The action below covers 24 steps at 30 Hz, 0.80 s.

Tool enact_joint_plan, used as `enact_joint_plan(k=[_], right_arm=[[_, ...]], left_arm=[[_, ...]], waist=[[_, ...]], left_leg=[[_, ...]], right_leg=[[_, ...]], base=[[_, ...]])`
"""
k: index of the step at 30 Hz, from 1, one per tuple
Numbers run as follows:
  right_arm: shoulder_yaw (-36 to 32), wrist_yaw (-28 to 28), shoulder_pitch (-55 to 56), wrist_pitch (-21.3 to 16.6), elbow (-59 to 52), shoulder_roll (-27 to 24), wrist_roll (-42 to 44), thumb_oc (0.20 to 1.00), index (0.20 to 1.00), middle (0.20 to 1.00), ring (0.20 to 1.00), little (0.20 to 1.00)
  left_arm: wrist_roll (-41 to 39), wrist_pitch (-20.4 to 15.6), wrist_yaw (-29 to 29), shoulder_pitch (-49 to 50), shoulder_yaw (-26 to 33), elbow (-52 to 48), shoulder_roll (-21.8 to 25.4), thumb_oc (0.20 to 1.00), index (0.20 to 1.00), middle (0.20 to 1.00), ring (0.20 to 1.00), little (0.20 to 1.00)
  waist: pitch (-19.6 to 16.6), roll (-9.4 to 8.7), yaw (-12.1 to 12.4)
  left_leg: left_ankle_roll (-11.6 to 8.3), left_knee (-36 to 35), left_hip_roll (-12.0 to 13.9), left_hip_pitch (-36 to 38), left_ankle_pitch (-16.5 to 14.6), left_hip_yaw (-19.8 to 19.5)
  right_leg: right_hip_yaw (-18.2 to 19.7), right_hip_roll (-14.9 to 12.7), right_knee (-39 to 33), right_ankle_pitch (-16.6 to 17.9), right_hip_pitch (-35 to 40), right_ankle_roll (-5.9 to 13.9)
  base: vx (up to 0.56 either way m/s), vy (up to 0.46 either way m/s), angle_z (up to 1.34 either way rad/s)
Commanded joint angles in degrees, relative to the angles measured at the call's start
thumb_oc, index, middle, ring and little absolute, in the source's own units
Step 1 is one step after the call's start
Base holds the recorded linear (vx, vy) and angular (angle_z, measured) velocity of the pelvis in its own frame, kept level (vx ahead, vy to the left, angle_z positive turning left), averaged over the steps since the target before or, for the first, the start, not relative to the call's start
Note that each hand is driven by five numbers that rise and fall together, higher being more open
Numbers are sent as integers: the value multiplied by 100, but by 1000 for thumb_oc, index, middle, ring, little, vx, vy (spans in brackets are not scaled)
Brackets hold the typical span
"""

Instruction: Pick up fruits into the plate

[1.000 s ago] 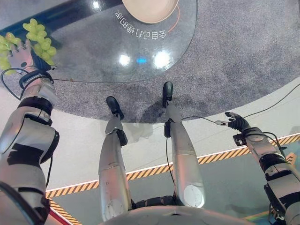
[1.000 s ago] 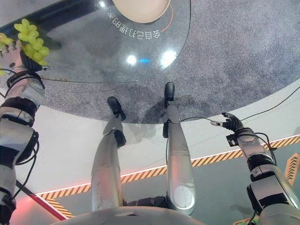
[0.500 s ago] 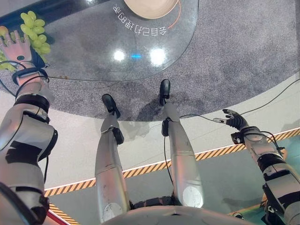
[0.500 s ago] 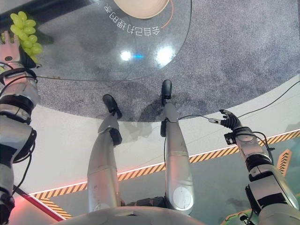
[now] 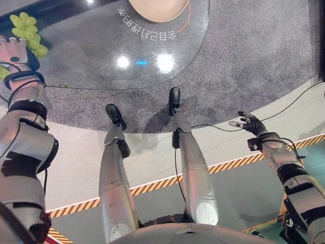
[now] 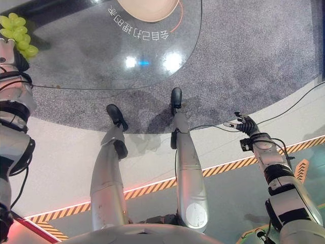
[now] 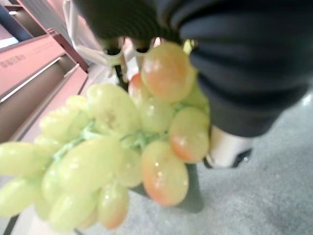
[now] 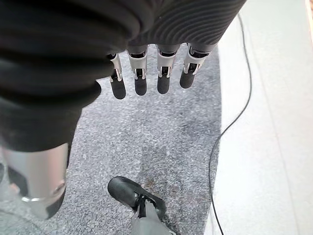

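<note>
The glass table (image 5: 101, 56) carries a beige plate (image 5: 157, 7) at its far edge, well right of the left hand (image 5: 12, 51), which grips a green grape bunch (image 5: 28, 31). The right hand (image 5: 249, 123) hangs empty, fingers relaxed.

Glass table (image 5: 101, 56) is sitting ahead of the robot, over the carpet (image 5: 254, 56). Plate (image 5: 158, 7) is lying on the table at its far edge, right of centre. Grapes (image 5: 28, 33) are hanging at the table's far left, just past the left hand (image 5: 12, 51), touching it. Right hand (image 5: 249, 123) is hanging low on the right, well apart from the table, over the floor (image 5: 76, 157) beside the carpet's edge.
</note>
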Motion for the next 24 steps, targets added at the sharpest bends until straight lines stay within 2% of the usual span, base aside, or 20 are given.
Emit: enact_joint_plan(k=[1,4,6,7,8,9,13,16,24], right_arm=[[157,-105,202,-21,-230,-77,173,1000,1000,1000,1000,1000],[188,-133,265,-1,-332,-24,142,1000,1000,1000,1000,1000],[259,-197,329,-14,-406,90,111,1000,1000,1000,1000,1000],[276,-213,341,-14,-425,111,107,1000,1000,1000,1000,1000],[319,-256,376,-16,-489,175,83,1000,1000,1000,1000,1000],[347,-292,400,25,-582,225,57,1000,1000,1000,1000,1000],[438,-483,575,142,-922,457,-76,1000,1000,1000,1000,1000],[463,-548,633,197,-1082,563,-166,1000,1000,1000,1000,1000],[482,-702,740,463,-1486,720,-311,1000,1000,1000,1000,1000]], left_arm=[[-758,-487,221,257,197,84,44,200,200,200,200,200],[-1445,-722,419,224,379,-97,42,200,200,200,200,200],[-2147,-1134,589,170,677,-285,13,200,200,200,200,200],[-2220,-1161,574,146,725,-321,11,200,200,200,200,200],[-2573,-1406,656,103,842,-443,-13,200,200,200,200,200],[-2894,-1631,611,59,935,-561,-36,200,200,200,200,200],[-3710,-2079,506,0,1241,-1091,-215,200,200,200,200,200],[-4322,-2315,358,44,1396,-1427,-388,200,200,200,200,200],[-5432,-2676,-66,177,1557,-2256,-833,200,200,200,200,200]], waist=[[190,-101,36],[190,-110,52],[190,-134,75],[190,-137,79],[190,-141,91],[190,-143,93],[190,-146,112],[190,-137,122],[190,-135,111]], left_leg=[[6,-462,-655,313,-207,-233],[7,-497,-663,383,-197,-248],[4,-546,-663,474,-188,-259],[4,-553,-664,489,-189,-262],[4,-567,-667,528,-193,-266],[2,-583,-669,573,-196,-258],[-4,-690,-668,755,-191,-230],[-10,-751,-673,843,-187,-216],[-12,-795,-683,1018,-205,-152]], right_leg=[[-55,534,430,-741,254,-20],[-55,548,433,-759,315,-22],[-69,557,414,-783,409,-19],[-75,557,411,-788,422,-20],[-89,555,413,-803,458,-18],[-107,550,408,-808,495,-12],[-167,534,368,-840,647,-3],[-205,519,336,-848,719,11],[-234,501,325,-864,870,15]], base=[[0,0,0],[0,0,0],[-5,-16,1],[-11,-41,3],[-13,-44,4],[-14,-54,7],[-11,-45,6],[-10,-39,2],[-7,-25,5]])
